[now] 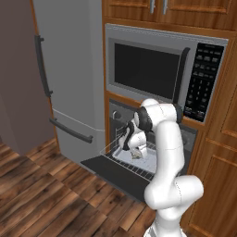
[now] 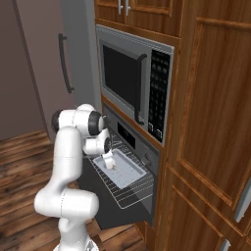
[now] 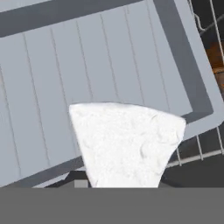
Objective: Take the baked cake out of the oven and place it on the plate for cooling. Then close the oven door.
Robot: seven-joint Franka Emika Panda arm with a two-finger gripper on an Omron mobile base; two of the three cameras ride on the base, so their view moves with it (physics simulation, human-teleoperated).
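Fingers (image 2: pixel 110 164) on white cake (image 3: pixel 127 144); no legible writing

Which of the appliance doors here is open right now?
The oven door, the dark drop-down panel lying flat under the pulled-out wire rack. The microwave door above and the grey fridge doors beside it are shut.

Pretty flat, even lighting everywhere, no obvious light source and no glare. Renders are soft and low-res, slightly blurry, and the white cake (image 3: pixel 127 142) looks washed out up close.
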